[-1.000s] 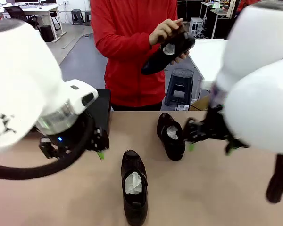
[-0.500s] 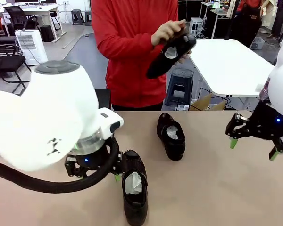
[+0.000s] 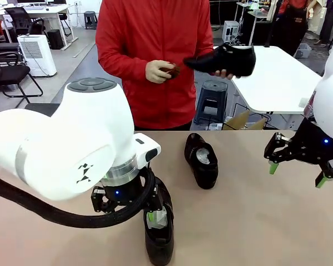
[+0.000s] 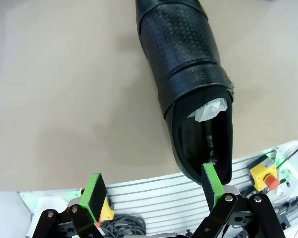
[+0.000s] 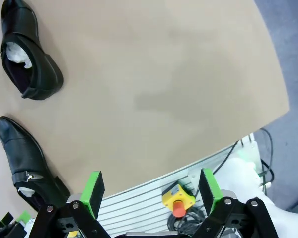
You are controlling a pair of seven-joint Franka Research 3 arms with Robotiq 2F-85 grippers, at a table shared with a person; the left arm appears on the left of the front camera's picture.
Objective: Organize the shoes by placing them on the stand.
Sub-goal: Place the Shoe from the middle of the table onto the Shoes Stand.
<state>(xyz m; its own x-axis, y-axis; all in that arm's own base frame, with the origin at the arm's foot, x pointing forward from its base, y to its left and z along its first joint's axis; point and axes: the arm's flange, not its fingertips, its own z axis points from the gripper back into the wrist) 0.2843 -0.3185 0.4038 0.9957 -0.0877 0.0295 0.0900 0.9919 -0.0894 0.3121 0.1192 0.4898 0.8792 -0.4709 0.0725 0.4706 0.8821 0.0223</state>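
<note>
A glossy black shoe (image 3: 159, 239) stuffed with white paper lies near the table's front edge. My left gripper (image 3: 148, 214) hangs open right over its heel. In the left wrist view the shoe (image 4: 186, 69) points away and one green pad (image 4: 211, 182) overlaps its heel rim; the left gripper (image 4: 153, 187) holds nothing. A second shoe (image 3: 201, 159) lies mid-table. The person holds a third shoe (image 3: 226, 59) up in one hand. My right gripper (image 3: 295, 172) hovers open at the right and its view (image 5: 151, 191) shows both table shoes (image 5: 27, 54) (image 5: 26, 161). The stand is partly hidden behind my left arm.
The person in a red top (image 3: 155, 50) stands at the far edge with a small brown brush (image 3: 169, 70) in the other hand. Bare tan table (image 5: 164, 89) stretches between the second shoe and my right gripper. A cardboard box (image 3: 241, 121) sits beyond the far edge.
My left arm swung right and down onto the near shoe's heel. My right arm drew back to the right, then held. The person turned the held shoe sideways and lowered the brush hand.
</note>
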